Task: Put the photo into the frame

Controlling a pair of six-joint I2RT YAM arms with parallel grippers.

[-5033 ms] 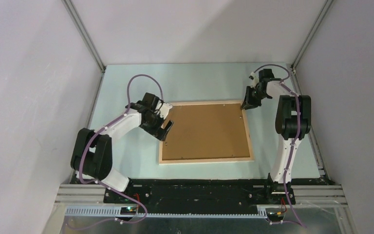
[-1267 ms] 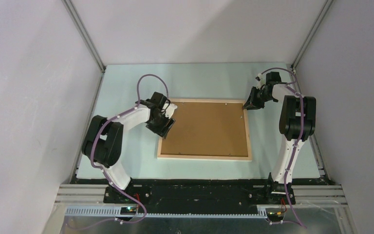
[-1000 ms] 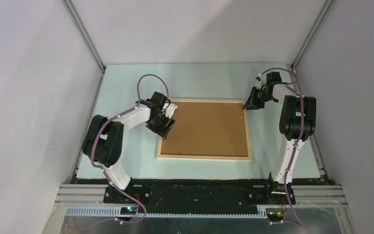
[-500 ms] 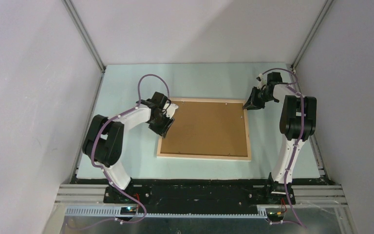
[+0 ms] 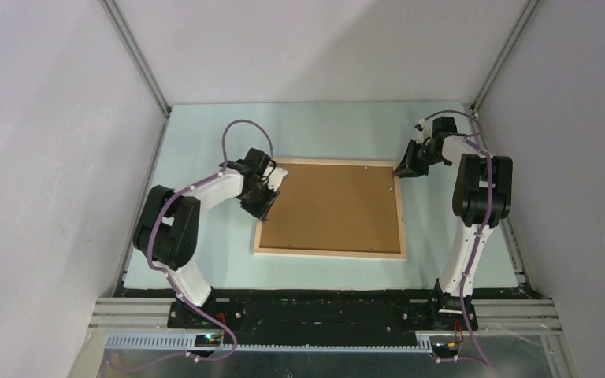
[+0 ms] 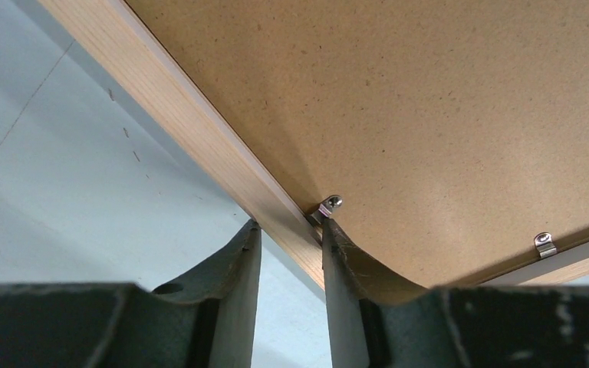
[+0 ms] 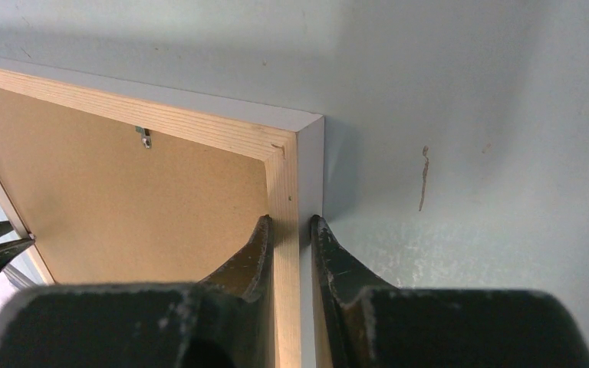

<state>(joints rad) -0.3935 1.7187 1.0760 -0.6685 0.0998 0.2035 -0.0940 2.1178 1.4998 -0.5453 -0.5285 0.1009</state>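
Clamping frame (image 5: 331, 253) rails: left hand (image 5: 265, 206) left edge, right hand (image 5: 404, 168) far-right corner.

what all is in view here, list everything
frame: one, pale wood, flat mid-table, back side up
backing board: one, brown, inside the frame
metal clips: several, silver, along the board's edge
photo: none in view
table: one, pale blue-green, under everything
walls: three, white, around the table
cables: two, purple, one looped over each arm
arms: two, white and black, either side of the frame
left pincer: one, dark, astride the frame's left rail near a clip
right pincer: one, dark, clamped on the right rail at the far corner
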